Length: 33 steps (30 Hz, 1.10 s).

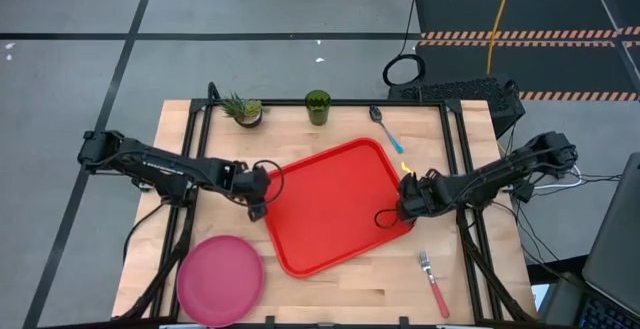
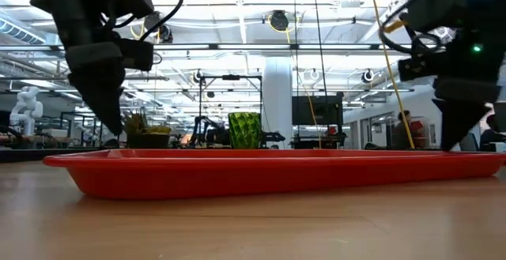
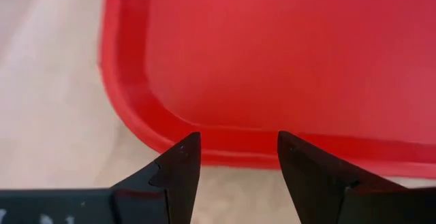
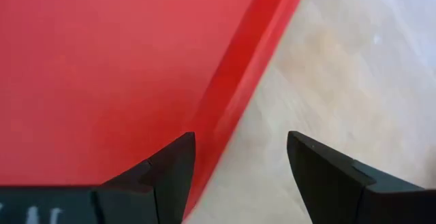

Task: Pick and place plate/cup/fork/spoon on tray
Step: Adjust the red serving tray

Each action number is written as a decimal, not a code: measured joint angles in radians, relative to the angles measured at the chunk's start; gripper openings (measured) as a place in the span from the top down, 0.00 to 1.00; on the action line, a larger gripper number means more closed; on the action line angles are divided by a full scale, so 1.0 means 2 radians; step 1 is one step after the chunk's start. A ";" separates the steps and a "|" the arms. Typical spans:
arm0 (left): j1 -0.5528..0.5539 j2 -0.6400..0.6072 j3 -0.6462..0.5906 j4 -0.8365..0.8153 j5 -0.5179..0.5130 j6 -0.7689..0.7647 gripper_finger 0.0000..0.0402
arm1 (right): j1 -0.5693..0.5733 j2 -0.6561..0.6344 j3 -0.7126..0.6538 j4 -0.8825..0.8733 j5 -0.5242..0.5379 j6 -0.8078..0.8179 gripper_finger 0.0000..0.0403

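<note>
right gripper (image 4: 238, 176) is hanging open over the tray (image 4: 102, 67) rim; one finger is sitting over red, the other over the table (image 4: 354, 74)

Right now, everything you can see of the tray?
The tray is a large bright red rectangle with rounded corners and a low raised rim, plastic by its look. It lies flat on the wooden table, turned at an angle, with nothing in it. The left gripper is open at its left rim; the right gripper is open astride its right rim. Whether either touches it is unclear.
</note>
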 joint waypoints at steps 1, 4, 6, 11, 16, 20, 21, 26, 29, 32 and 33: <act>-0.003 0.000 0.000 0.000 0.008 -0.007 0.51 | -0.002 -0.001 0.007 -0.001 0.001 -0.006 0.44; -0.009 0.000 0.000 0.000 0.025 -0.028 0.51 | -0.006 -0.002 0.035 -0.007 0.024 -0.029 0.44; -0.014 0.000 0.000 0.000 0.030 -0.042 0.51 | -0.011 -0.003 0.056 -0.017 0.048 -0.053 0.44; -0.023 0.000 0.000 0.002 0.034 -0.087 0.51 | -0.048 -0.004 0.083 -0.019 0.086 -0.115 0.44; -0.034 0.000 0.000 0.004 0.044 -0.135 0.51 | -0.126 -0.004 0.083 -0.013 0.059 -0.158 0.44; -0.041 0.000 0.000 0.007 0.044 -0.172 0.51 | -0.181 -0.003 0.083 -0.013 0.046 -0.180 0.44; -0.043 0.000 0.000 0.007 0.044 -0.180 0.51 | -0.192 -0.003 0.083 -0.013 0.037 -0.184 0.44; -0.055 0.003 0.000 0.011 0.026 -0.212 0.51 | -0.247 -0.003 0.057 0.046 -0.031 -0.215 0.44; -0.058 0.003 0.000 0.013 0.020 -0.221 0.51 | -0.272 -0.003 0.036 0.088 -0.054 -0.225 0.44; -0.058 0.003 0.000 0.015 0.014 -0.224 0.51 | -0.289 -0.003 0.020 0.119 -0.053 -0.235 0.44; -0.058 0.003 0.000 0.019 0.012 -0.223 0.51 | -0.294 -0.003 0.018 0.127 -0.054 -0.238 0.44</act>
